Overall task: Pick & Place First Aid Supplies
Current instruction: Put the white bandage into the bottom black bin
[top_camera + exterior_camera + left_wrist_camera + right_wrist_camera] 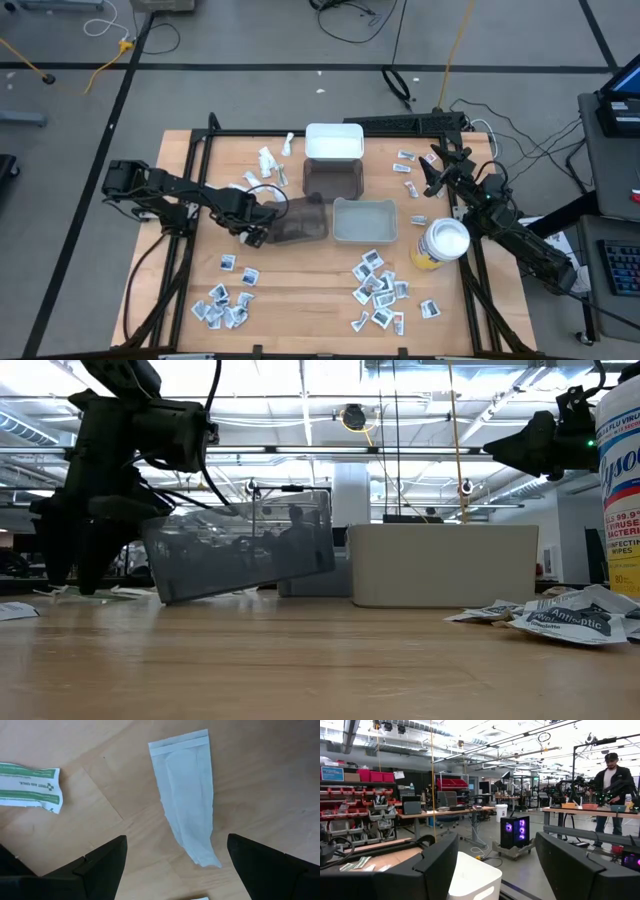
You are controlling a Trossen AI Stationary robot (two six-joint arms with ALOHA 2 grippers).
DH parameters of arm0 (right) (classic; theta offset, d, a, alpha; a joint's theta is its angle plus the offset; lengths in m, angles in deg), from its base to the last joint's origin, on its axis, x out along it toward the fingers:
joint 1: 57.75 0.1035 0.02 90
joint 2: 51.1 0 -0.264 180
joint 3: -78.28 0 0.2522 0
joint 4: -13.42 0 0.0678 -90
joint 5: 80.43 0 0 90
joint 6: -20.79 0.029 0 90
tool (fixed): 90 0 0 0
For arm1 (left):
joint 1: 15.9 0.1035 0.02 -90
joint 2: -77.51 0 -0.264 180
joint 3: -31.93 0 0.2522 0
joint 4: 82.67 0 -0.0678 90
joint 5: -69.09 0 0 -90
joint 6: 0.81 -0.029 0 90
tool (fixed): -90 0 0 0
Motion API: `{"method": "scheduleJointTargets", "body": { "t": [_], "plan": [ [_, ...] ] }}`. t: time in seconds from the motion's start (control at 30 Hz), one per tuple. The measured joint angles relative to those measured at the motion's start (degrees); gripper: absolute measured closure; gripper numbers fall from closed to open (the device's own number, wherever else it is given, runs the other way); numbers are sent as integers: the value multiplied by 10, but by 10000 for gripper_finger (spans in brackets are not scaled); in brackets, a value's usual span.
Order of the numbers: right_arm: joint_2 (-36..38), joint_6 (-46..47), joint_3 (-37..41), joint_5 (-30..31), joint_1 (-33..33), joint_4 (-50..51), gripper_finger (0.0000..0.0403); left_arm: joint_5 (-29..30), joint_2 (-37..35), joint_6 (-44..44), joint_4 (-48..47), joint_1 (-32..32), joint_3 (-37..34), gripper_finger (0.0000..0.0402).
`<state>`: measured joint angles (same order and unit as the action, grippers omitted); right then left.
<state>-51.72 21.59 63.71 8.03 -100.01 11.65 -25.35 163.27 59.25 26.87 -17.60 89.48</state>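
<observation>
Between the left hand's widely spread fingers lies a white strip wrapper on the tabletop. Right hand hovers wide, holding nothing.

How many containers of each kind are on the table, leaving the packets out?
White bin: 1
Dark smoky bins: 2
Clear bin: 1
Yellow canister: 1
Total: 5

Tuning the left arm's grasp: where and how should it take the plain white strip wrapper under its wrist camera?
Probably from straight above, across the narrow width at mid-length. The strip wrapper lies flat on the table, clear of the green-printed packet, long axis running between the left gripper's open fingers, so they already straddle its long edges.
</observation>
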Motion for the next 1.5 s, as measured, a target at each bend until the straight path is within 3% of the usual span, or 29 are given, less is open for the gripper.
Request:
{"method": "scheduleJointTargets", "body": {
  "t": [0.13,0.63,0.87,1.13,1.5],
  "plan": [
    [0,0,0,0,0,0,140,-12,0,-4,4,0,-2,104],
    [0,0,0,0,0,0,140,-51,0,4,54,5,-24,389],
    [0,0,0,0,0,0,140,-54,0,19,14,5,-9,398],
    [0,0,0,0,0,0,140,3,-42,16,-72,5,42,399],
    [0,0,0,0,0,0,140,44,-105,125,-104,6,56,400]
  ]
}}
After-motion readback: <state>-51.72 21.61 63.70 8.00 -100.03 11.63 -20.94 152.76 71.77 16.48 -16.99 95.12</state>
